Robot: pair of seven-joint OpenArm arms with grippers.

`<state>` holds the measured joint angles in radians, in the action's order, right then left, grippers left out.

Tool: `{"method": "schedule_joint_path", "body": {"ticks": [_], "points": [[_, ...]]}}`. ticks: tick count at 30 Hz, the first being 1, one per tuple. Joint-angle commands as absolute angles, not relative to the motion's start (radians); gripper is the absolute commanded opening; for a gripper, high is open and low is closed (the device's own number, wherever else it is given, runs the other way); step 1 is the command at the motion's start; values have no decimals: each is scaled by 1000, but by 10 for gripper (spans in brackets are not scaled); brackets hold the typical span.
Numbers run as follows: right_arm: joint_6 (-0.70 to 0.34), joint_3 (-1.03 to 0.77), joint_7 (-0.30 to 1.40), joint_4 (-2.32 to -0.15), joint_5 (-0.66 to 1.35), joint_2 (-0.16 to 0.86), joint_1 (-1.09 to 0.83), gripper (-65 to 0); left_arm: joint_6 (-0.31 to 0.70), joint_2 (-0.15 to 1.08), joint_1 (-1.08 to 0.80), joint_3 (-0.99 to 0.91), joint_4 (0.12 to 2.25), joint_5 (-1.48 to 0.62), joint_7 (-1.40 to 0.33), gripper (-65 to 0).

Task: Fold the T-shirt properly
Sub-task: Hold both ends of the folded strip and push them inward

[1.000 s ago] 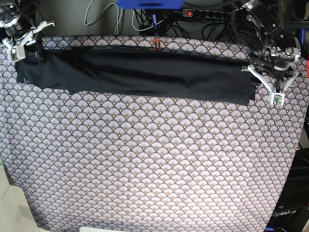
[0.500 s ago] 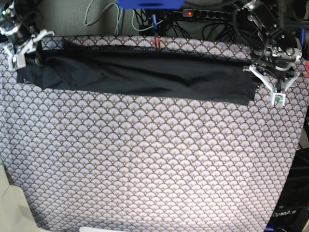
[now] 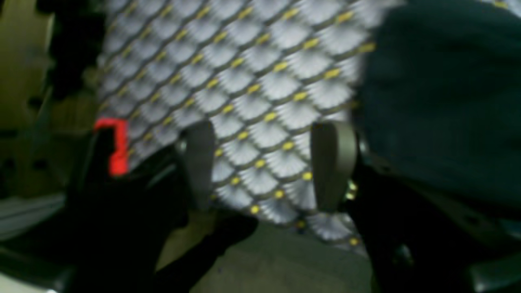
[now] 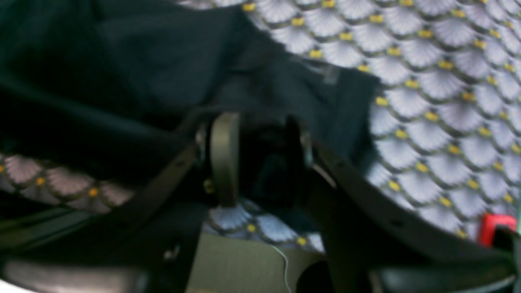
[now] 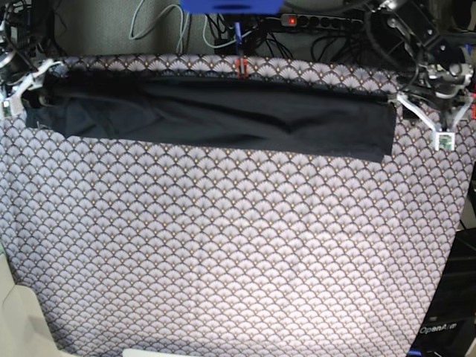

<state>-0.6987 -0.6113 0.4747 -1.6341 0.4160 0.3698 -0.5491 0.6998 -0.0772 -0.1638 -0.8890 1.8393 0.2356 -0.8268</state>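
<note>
The black T-shirt (image 5: 223,111) lies folded into a long narrow band across the back of the scallop-patterned cloth (image 5: 238,245). My right gripper (image 5: 21,88) is at the band's left end. In the right wrist view its jaws (image 4: 260,122) stand apart with dark T-shirt fabric (image 4: 134,69) bunched between and under them. My left gripper (image 5: 437,120) hangs just off the band's right end, open. In the left wrist view its fingers (image 3: 333,162) frame bare patterned cloth, with the T-shirt's edge (image 3: 439,101) to their right.
A red clamp (image 5: 241,65) pins the cloth at the back edge. A power strip (image 5: 320,21) and cables lie behind it. Another red clip (image 3: 116,146) sits near the left gripper at the cloth's side edge (image 5: 465,223).
My right gripper has slid left toward the table edge and parted its jaws, and the shirt's left end has spread out. My left gripper has drawn up and right, away from the shirt's right end.
</note>
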Motion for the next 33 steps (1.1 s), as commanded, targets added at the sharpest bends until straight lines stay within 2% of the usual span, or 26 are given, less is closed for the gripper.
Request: {"method": "schedule_joint_path", "body": {"ticks": [1,15,24,33], "points": [[-698,-624,453,-1647,427,387,-550,-441,698,-70,-154,-886,1857,222,-806,-284],[-698,-615,455,-1578,426,414,-467,-440,698,-79,-125,-888,1848,219,-814,-284],[-698,-553,453,-1491,424,414,-415,-440,698,-127,-73,-881,1794,229,-817,-284],[-698,-533,449,-1481,217,344,-355,-442,698,-124,-76,-881,1685,222,-817,-284]]}}
